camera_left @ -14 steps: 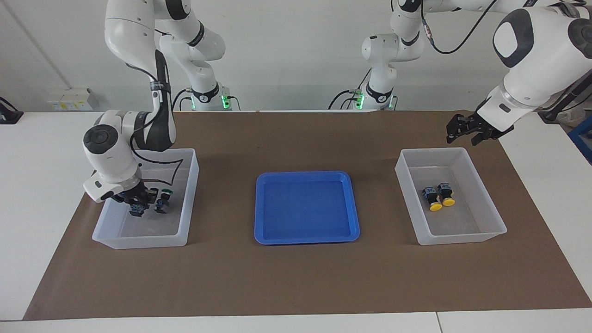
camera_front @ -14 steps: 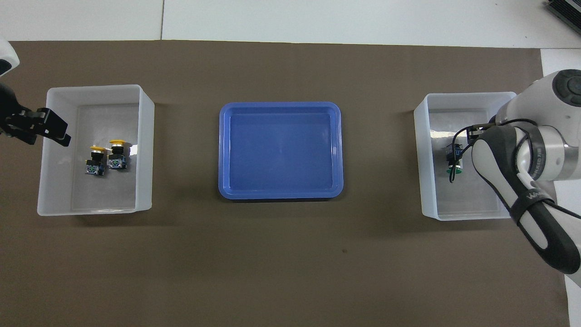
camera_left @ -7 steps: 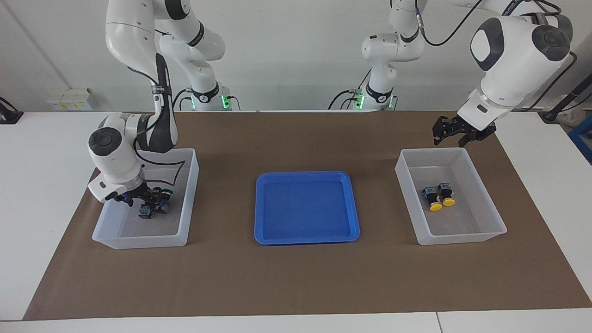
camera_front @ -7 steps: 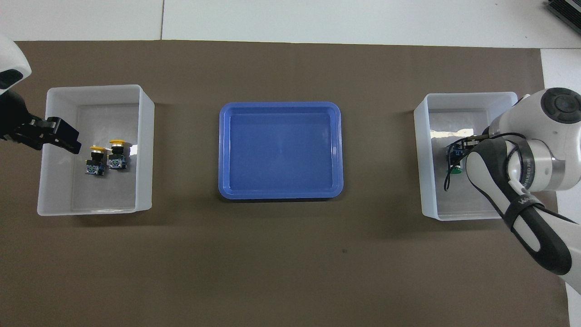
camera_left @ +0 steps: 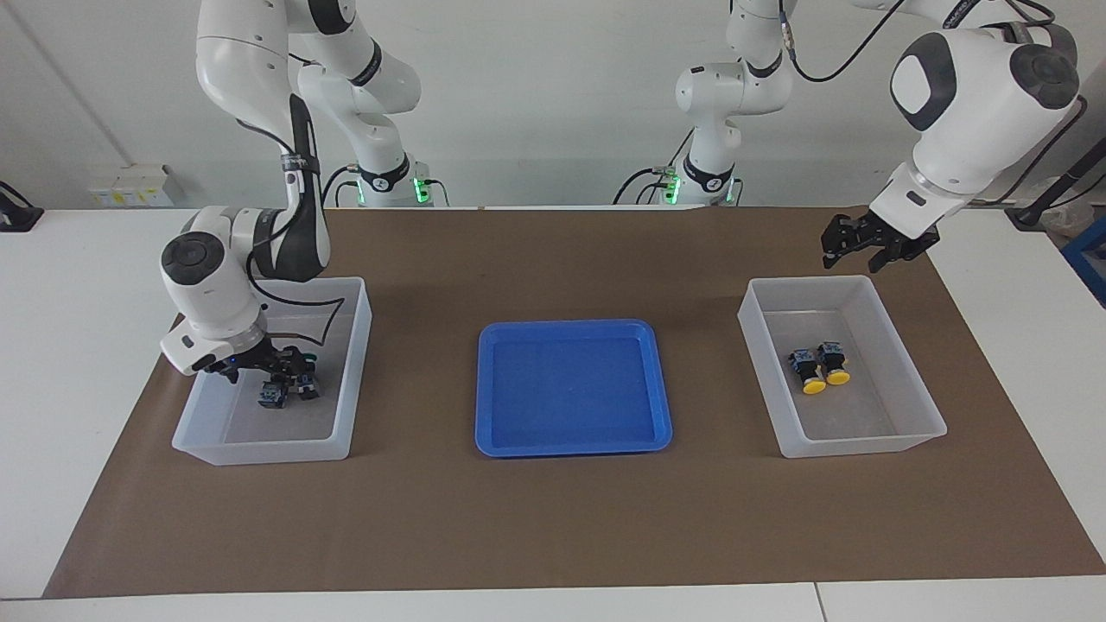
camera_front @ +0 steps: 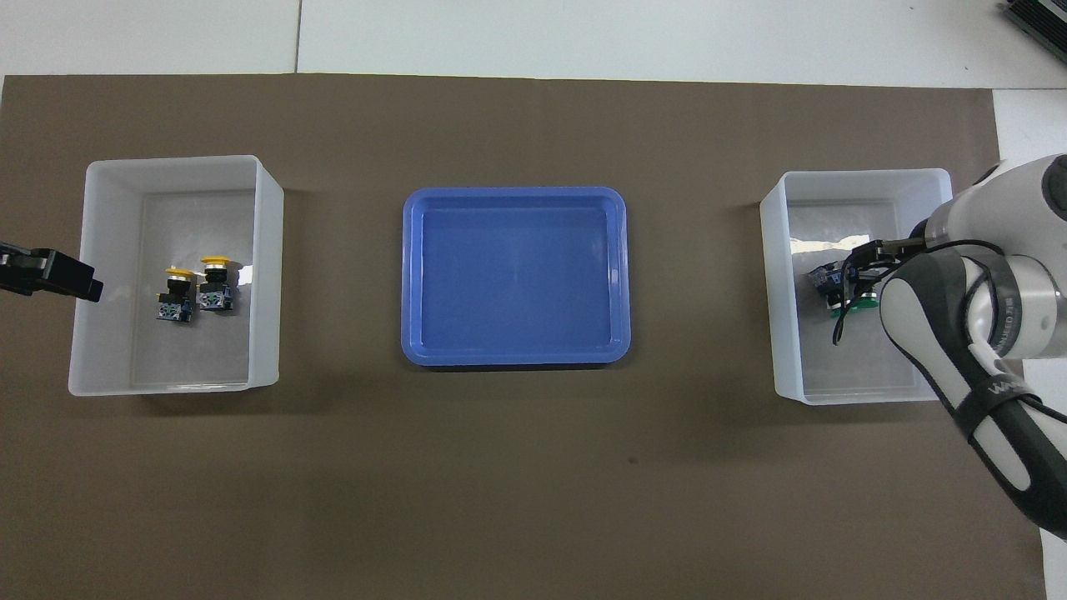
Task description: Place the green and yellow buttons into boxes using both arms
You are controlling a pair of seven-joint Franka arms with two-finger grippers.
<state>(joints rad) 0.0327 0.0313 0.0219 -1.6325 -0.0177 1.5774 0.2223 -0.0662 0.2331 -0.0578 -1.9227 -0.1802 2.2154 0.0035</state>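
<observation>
Finishing the drop of the last green button looks like the step in hand, and it belongs to the right gripper (camera_left: 262,370), which is low inside the box (camera_left: 259,451) at the right arm's end of the table. Whether its claw is spread or pressed together cannot be told, since the wrist and the box wall crowd the view. Two green buttons (camera_left: 275,395) lie close together on that box's floor just under it, one with its blue base turned up and the other (camera_left: 304,384) beside it, a little nearer to the robots. To do this well, the gripper should rise straight up until it is above the rim before swinging away; a sideways pull could drag a button or nudge the light box along the brown mat (camera_left: 553,518). The cable looped along the forearm hangs near the box wall and is worth keeping free of it. The blue tray (camera_left: 570,393) in the middle of the mat holds nothing. In the box (camera_left: 907,380) at the left arm's end, two yellow buttons (camera_left: 821,367) lie side by side, caps turned away from the robots. The left gripper (camera_left: 864,246) waits in the air over the mat by that box's outer side wall, claw spread and carrying nothing
</observation>
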